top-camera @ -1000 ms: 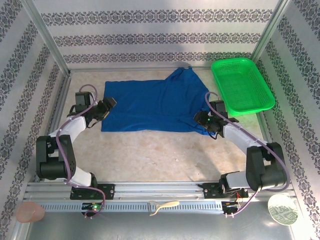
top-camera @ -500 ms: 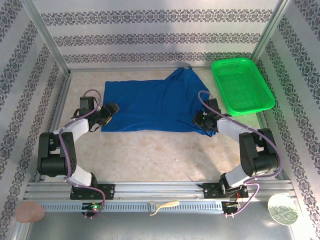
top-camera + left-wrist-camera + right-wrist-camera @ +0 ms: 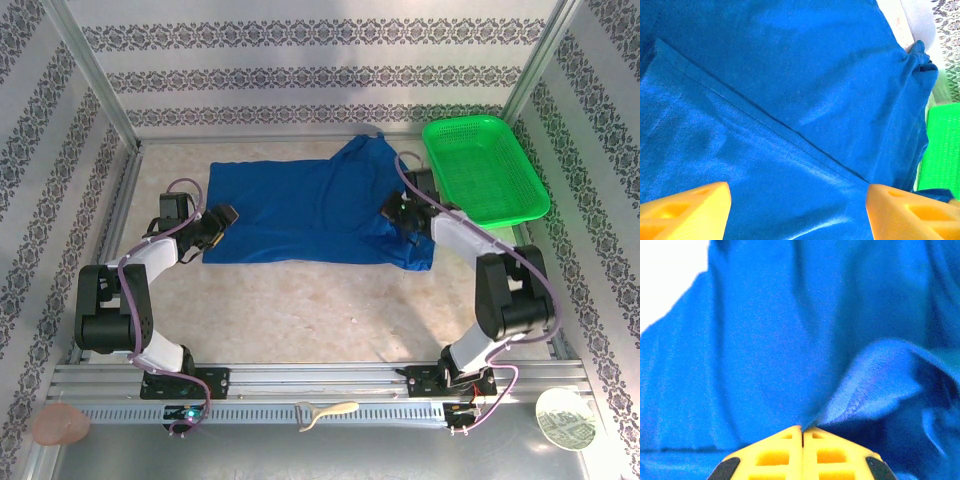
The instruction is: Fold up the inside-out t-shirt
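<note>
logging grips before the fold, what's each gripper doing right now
Left gripper: open, holding nothing, above the t-shirt.
Right gripper: shut on a fold of the t-shirt.

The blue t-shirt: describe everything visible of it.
The t-shirt is plain royal blue, soft wrinkly cloth, spread mostly flat on the table, its length running left to right. A stitched seam crosses it diagonally in the left wrist view. Its far right part is bunched into a peak, short of the green basket. The right gripper is shut on a raised fold with a stitched hem; the left gripper is open at its left edge.
</note>
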You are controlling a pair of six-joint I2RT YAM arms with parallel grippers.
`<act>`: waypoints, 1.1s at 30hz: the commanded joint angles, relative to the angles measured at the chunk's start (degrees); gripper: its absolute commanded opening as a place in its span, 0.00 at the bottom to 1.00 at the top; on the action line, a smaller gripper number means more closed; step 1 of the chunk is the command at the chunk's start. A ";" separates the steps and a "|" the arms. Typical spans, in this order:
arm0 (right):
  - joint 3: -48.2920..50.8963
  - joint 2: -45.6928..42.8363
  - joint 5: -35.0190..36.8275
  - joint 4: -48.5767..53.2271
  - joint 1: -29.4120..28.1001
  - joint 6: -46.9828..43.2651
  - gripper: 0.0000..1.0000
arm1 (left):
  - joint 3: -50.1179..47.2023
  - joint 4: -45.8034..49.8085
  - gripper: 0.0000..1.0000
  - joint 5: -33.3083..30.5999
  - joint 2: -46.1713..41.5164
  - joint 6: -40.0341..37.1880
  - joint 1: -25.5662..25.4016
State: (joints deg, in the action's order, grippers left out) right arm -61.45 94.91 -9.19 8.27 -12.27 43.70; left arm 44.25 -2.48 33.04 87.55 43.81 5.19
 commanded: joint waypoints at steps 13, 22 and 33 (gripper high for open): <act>3.10 -4.84 -8.71 -7.85 5.52 1.13 0.57 | 2.17 2.15 0.72 1.24 1.18 -1.54 -0.66; 21.13 -20.59 3.76 6.18 13.25 -2.97 0.62 | 7.33 20.61 0.75 -8.82 -2.29 -10.15 -0.69; 25.30 -12.24 -0.23 0.74 13.24 -1.81 0.57 | 0.60 10.98 0.78 -9.60 2.15 -9.31 -0.55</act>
State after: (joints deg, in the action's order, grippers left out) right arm -36.97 81.14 -8.45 10.94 1.61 41.58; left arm 45.54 13.10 24.27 86.94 35.11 5.19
